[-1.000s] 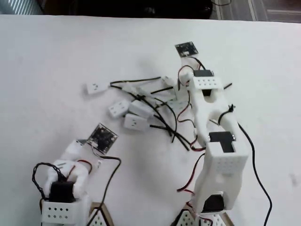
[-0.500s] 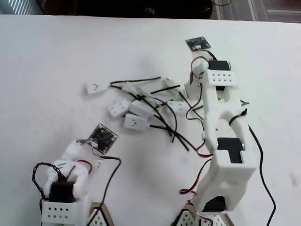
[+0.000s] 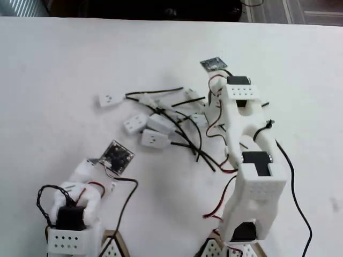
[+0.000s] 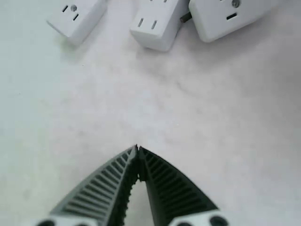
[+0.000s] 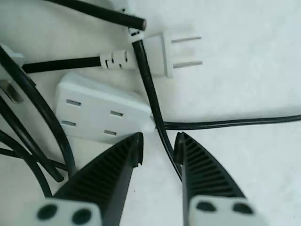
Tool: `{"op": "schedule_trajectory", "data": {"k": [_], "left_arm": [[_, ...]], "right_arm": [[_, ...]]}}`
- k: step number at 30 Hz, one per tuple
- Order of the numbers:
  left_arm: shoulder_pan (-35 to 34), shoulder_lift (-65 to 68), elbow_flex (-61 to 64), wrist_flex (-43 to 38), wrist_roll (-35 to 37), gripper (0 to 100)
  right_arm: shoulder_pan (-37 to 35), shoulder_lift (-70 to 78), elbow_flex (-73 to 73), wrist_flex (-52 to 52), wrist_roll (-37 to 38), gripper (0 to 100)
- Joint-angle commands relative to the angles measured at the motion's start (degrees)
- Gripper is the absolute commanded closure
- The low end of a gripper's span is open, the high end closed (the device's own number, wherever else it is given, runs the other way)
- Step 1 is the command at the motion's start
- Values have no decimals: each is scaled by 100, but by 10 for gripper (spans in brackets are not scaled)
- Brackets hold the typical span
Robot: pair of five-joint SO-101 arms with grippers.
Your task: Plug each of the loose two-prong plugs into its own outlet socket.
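Plug (image 5: 157, 52) with bare prongs is found just beyond the right gripper (image 5: 159, 139), near the middle of the table (image 3: 64, 53), its long axis set across the gripper's line; the jaws are parted astride a black cord (image 5: 151, 106), while the left gripper (image 4: 138, 150) is pressed together, well apart.

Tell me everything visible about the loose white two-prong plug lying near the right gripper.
The white plastic two-prong plug lies flat on the white table, unplugged. Its two straight metal prongs stick out parallel from the flat face, bare, touching nothing. A ribbed white strain relief joins its back to a black cord. Another black cable crosses over its rear. A white outlet block lies close beside it; contact cannot be told. The right gripper, fingers open, sits just short of that block.
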Motion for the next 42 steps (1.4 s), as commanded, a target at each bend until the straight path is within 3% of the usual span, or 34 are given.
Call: {"op": "schedule_trajectory", "data": {"k": [1,14,18,20,33,42], "left_arm": [[-48,-13,-18,18,-35,976],[-48,-13,-18,18,-35,976],[-48,-13,-18,26,-35,976],[-48,-13,-18,70,-44,976],[-48,-13,-18,88,-44,976],[-48,-13,-18,88,-44,976]], "right_arm": [[92,75,-26,-145,35,876],[286,127,-53,338,800,876],[286,75,-88,330,826,980],[321,-48,-88,365,993,972],[1095,-2686,-53,1587,1134,981],[2299,-3908,-53,2316,1134,981]]}}
